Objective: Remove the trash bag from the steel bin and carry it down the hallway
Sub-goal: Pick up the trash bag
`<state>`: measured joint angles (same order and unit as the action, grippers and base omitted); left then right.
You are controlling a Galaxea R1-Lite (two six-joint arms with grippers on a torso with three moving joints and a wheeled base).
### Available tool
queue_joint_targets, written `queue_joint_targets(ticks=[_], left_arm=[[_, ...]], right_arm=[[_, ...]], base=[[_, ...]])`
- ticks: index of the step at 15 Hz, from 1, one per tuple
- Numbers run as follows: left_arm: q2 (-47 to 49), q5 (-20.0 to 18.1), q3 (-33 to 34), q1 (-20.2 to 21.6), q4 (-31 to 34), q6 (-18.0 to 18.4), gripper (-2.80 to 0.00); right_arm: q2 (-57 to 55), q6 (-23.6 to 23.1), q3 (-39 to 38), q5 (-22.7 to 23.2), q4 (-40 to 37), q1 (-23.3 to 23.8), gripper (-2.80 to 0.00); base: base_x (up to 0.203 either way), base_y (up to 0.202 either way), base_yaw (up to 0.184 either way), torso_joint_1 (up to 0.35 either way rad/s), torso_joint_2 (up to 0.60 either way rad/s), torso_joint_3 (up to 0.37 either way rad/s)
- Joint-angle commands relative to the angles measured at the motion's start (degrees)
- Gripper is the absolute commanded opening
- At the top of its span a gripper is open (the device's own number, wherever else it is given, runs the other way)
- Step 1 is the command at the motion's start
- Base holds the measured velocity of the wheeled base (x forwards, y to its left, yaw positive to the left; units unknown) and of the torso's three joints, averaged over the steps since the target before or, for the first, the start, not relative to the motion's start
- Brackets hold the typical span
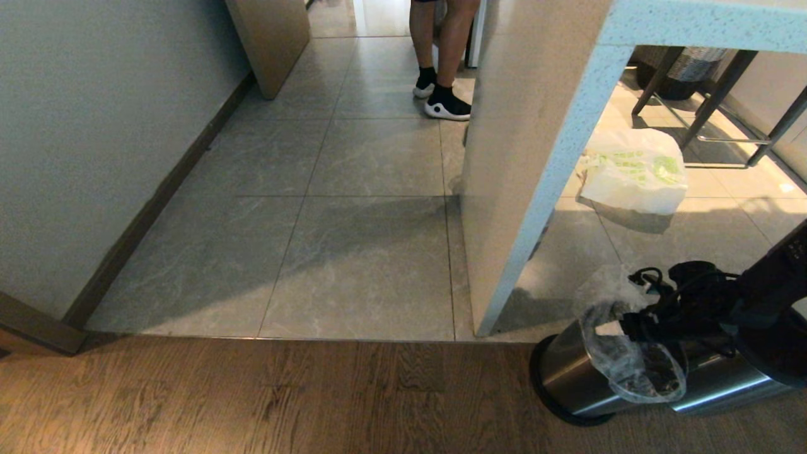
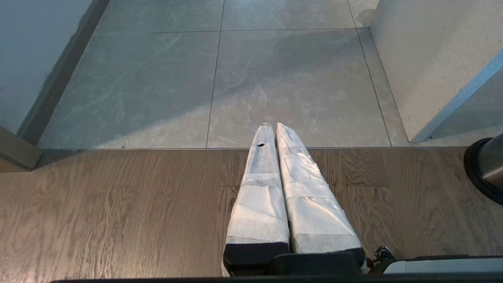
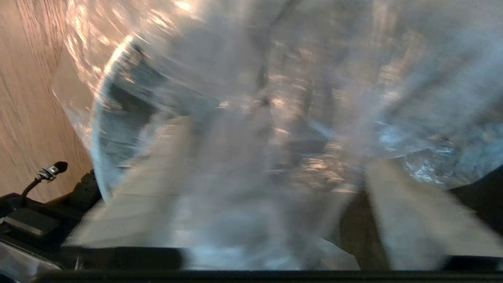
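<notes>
- Now trash bag (image 1: 633, 366) sits in steel bin (image 1: 567, 372), bottom right, w/ rim folded over; thin, crinkly, slippery, prob light; pinch bunched rim
- right tool (image 1: 621, 328) at bag mouth, fingers (image 3: 416, 212) apart w/ film between; hold unclear
- left tool (image 2: 275, 127) closed, empty, idle over the floor

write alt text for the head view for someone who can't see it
The robot's right tool reaches into a clear crinkly plastic trash bag lining a small brushed-steel bin on brown wood flooring. Beyond lie pale grey hallway tiles, a person's legs and a white bag with green print.
</notes>
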<state>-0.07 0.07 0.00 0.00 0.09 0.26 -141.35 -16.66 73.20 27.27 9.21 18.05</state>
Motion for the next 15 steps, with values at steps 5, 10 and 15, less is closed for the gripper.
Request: queue_joint_targets(ticks=[5, 10, 15], left_arm=[[0.07, 0.01, 0.02, 0.00, 0.00, 0.00, -2.80], [0.07, 0.01, 0.04, 0.00, 0.00, 0.00, -2.80], [0.07, 0.01, 0.03, 0.00, 0.00, 0.00, -2.80]], right_arm=[[0.67, 0.53, -0.53, -0.94, -0.35, -0.96, -2.80], [5.43, 2.10, -2.22, -0.99, -1.83, -0.95, -2.80], [14.92, 2.77, -7.05, -0.93, -3.26, -0.04, -2.80]], base=[[0.000, 0.000, 0.000, 0.000, 0.00, 0.000], [0.000, 0.000, 0.000, 0.000, 0.00, 0.000], [0.000, 0.000, 0.000, 0.000, 0.00, 0.000]])
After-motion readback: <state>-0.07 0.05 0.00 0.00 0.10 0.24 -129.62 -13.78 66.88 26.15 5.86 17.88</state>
